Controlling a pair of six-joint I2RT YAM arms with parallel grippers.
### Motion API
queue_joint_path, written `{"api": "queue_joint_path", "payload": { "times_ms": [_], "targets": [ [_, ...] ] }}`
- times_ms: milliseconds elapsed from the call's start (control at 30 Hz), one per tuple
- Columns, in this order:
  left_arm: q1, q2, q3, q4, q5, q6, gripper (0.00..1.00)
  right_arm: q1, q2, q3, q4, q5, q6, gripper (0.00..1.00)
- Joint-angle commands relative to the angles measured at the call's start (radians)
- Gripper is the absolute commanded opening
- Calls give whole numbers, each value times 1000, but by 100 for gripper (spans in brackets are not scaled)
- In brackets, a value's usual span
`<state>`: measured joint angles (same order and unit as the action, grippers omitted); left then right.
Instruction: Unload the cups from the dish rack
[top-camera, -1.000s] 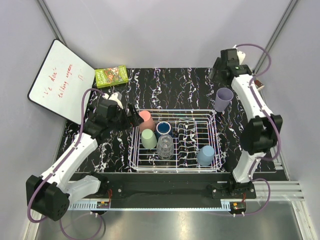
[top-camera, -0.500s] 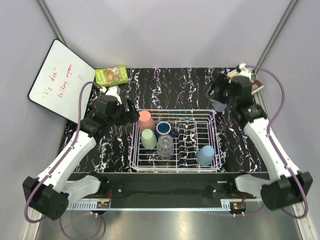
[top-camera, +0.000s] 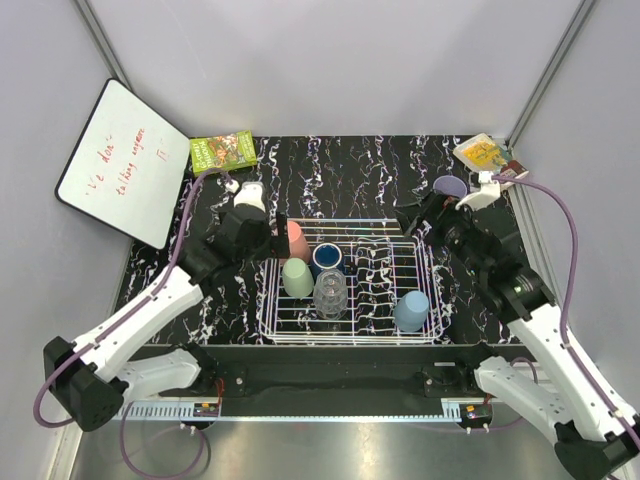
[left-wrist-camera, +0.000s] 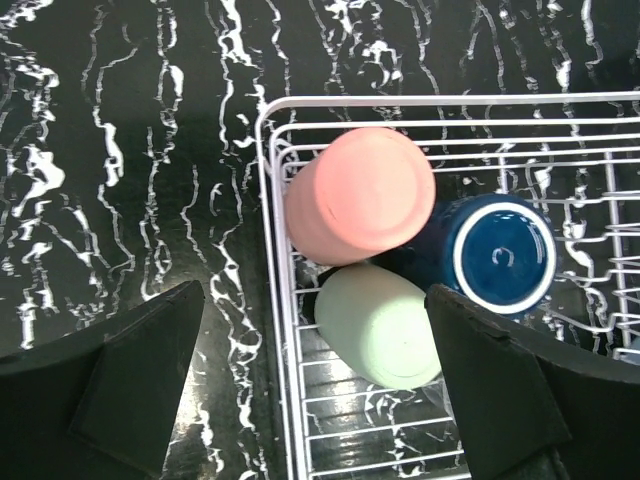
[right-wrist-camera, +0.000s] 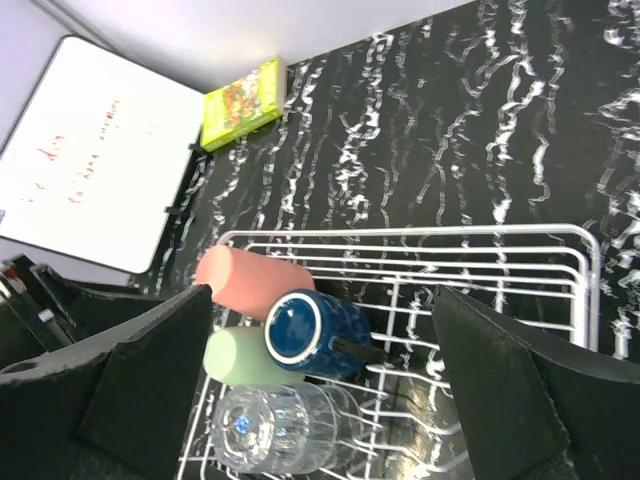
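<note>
The white wire dish rack sits mid-table. In it stand a salmon-pink cup, a pale green cup, a dark blue cup, a clear glass and a light blue-grey cup. A lavender cup stands on the table behind the rack's right end. My left gripper is open above the rack's left end, over the pink cup and green cup. My right gripper is open and empty above the rack's far right corner, facing the blue cup and the glass.
A whiteboard leans at the back left with a green box beside it. A yellow packet lies at the back right corner. Black marbled tabletop lies behind the rack.
My right arm has swung from the back right towards the rack, leaving the lavender cup standing on the table. My left gripper has stayed over the rack's left end.
</note>
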<state>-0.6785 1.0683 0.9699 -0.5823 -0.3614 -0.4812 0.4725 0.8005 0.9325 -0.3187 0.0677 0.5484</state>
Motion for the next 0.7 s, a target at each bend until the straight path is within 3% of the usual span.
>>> {"api": "queue_joint_path", "payload": {
  "times_ms": [0,67,167,300,533,633,667],
  "targets": [
    [2,80,84,30,-37,36,99,44,34,57,-133,133,-53,100],
    [3,140,122,25,-16,36,99,121,77,122,-229,211,-83,100],
    [4,183,147,33,19,15,99,181,79,128,-226,340,-100,100],
    [4,199,158,44,12,4,99,183,34,80,-131,325,-130,100],
    [2,118,138,42,6,-10,99,187,106,143,-174,259,-183,100],
    [2,69,122,41,-4,-2,99,201,153,224,-242,412,-258,100],
    [2,58,121,39,-5,1,99,204,202,286,-272,543,-278,100]
  ]
}}
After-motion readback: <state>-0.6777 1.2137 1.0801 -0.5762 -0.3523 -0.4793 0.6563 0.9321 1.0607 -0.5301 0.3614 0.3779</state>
